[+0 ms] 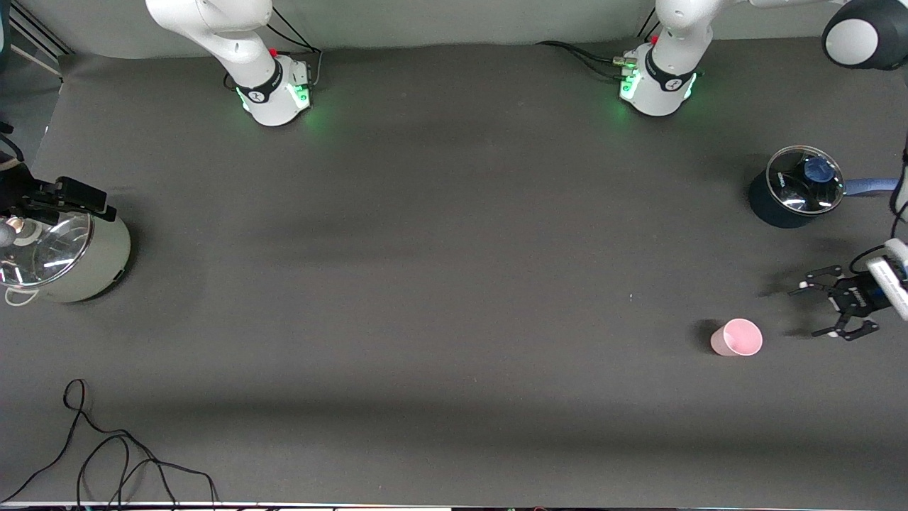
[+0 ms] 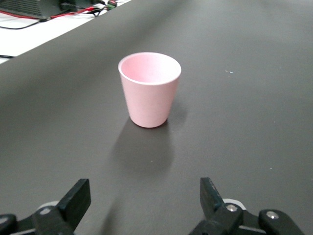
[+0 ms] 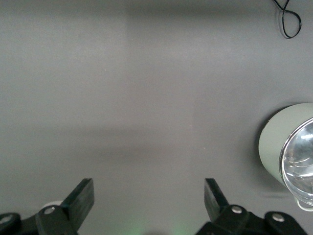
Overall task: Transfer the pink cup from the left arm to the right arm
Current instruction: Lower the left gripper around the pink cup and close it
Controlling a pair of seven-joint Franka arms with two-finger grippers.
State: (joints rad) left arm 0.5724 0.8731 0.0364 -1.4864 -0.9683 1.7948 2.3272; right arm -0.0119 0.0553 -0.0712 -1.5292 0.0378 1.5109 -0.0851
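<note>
The pink cup (image 1: 736,337) stands upright on the dark table near the left arm's end. My left gripper (image 1: 809,311) hangs low beside it, a short gap away on the table-end side, jaws open toward it. In the left wrist view the cup (image 2: 149,88) stands ahead of the open left gripper (image 2: 145,196), with nothing between the fingers. My right gripper (image 1: 92,200) waits at the right arm's end of the table, above a grey-green pot. In the right wrist view the right gripper (image 3: 146,196) stands open over bare table.
A grey-green pot with a glass lid (image 1: 78,262) sits at the right arm's end. A dark blue pot with a glass lid (image 1: 794,188) sits farther from the front camera than the cup. A black cable (image 1: 106,454) lies near the table's front edge.
</note>
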